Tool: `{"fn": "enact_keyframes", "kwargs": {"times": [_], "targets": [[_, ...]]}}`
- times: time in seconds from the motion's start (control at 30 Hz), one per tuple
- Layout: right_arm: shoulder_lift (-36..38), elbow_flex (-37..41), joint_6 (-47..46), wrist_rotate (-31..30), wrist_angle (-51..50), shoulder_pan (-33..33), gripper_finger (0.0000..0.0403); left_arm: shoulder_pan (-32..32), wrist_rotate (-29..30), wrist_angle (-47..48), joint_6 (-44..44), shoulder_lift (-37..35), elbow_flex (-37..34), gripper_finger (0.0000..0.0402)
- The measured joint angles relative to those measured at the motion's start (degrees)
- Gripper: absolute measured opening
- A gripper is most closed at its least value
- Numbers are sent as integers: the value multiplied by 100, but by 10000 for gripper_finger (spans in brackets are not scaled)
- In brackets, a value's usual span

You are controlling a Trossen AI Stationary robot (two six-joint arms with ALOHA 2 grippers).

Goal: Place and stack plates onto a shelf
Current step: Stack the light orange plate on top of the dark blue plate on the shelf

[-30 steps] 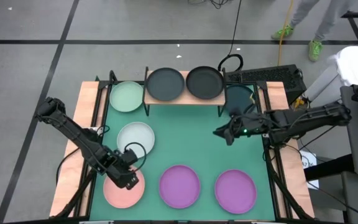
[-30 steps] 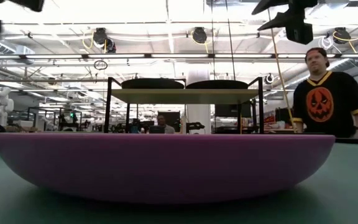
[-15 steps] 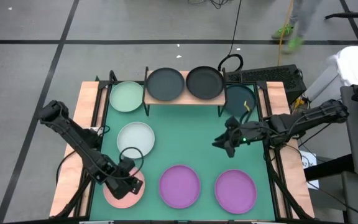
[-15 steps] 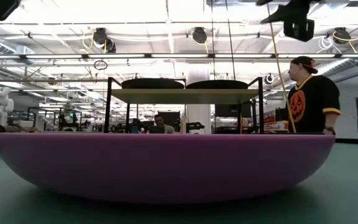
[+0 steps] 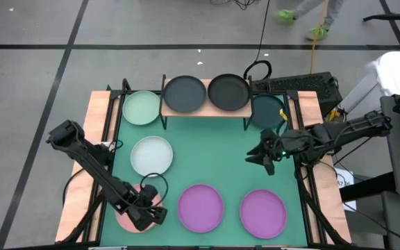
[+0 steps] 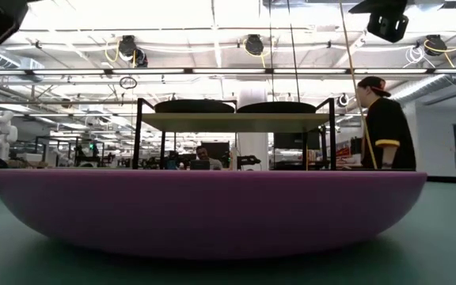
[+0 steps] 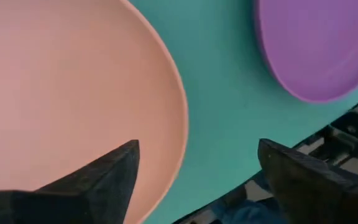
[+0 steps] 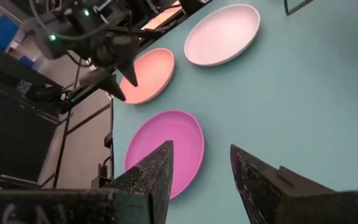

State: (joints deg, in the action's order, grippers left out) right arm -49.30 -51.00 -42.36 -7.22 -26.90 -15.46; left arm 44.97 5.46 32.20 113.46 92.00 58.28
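Two purple plates [image 5: 201, 207] lie nearest me, the matte pink plate [image 5: 126, 215] beside them under my left gripper [image 5: 153, 216], fingers spread across its rim. My right gripper [image 5: 261, 158] hovers parted mid-table. Farther, two dark plates [image 5: 185, 93] sit on the shelf [image 5: 205, 111].

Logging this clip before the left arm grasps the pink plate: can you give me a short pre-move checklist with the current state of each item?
1. Left hand open: ok, fingers spread in the left wrist view.
2. Left hand lined up on the pink plate: ok, one finger sits over the plate and the other beyond its rim.
3. Contact with the pink plate: none yet.
4. Neighbouring purple plate apart from the pink one: ok, green mat shows between them.
5. Right hand out of the way: ok, open above the mat's right side.
6. Shelf room: not ok for bare board, two dark plates fill it; stacking needed.
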Motion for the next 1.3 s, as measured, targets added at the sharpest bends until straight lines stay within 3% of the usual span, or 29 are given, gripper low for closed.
{"fn": "enact_keyframes", "kwargs": {"times": [0.17,0.63,1.03,1.3], "targets": [[73,0,22,2,-182,-2,144,-5,8,-151,394,275,0,326],[88,1,197,6,-349,-2,144,-10,10,-215,344,659,-2,207],[88,2,303,2,-530,-2,144,-20,-14,-249,173,904,0,163],[88,2,408,-8,-533,-2,144,-22,-31,27,53,878,22,56]]}}
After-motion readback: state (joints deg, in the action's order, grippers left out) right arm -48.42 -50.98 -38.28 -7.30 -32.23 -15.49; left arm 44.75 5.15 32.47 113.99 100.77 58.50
